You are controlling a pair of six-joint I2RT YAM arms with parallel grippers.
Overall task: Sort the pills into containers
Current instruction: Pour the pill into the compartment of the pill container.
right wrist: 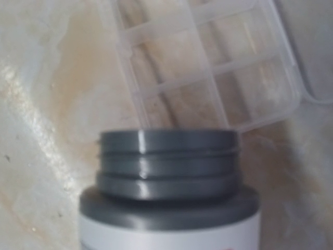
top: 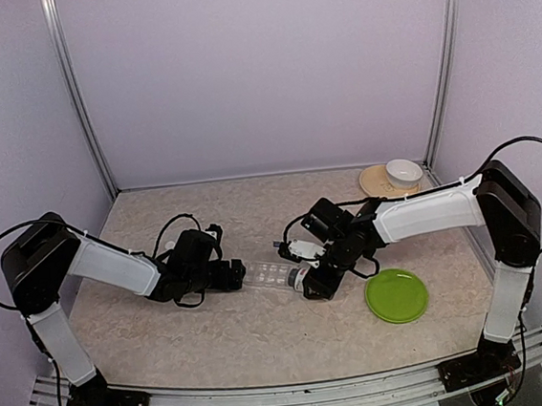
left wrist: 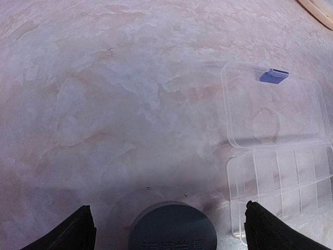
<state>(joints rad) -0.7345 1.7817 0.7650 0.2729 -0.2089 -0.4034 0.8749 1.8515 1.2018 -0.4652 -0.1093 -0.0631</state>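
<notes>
So the pill box (top: 272, 278) sat on the marbled table (top: 205, 214) right between the two arms, lid (left wrist: 276, 107) flipped open and lying flat next to the compartment tray (left wrist: 283, 179). There was a small blue latch (left wrist: 274, 76) on the far edge of the lid.

The left gripper (top: 241, 275) was just beside the box's left end, with its fingers (left wrist: 73, 233) spread wide and nothing pinched. In the left wrist view, the tray was off toward the right-hand finger, which overlapped its near corner, though I couldn't tell if they were touching. A dark grey round cap (left wrist: 173, 227) sat in the gap between the fingers, with space on both sides.

The right gripper (top: 302, 279) was clamped on a bottle (right wrist: 169, 208), though the right wrist camera didn't show the fingers themselves. The bottle's grey threaded neck, with the cap off, pointed at the end compartments, close to the tray edge.

As for writing, the cap had some embossed characters along the frame edge, but they were cut off and unreadable. The white label (right wrist: 156, 237) showed only a speck of red.
</notes>
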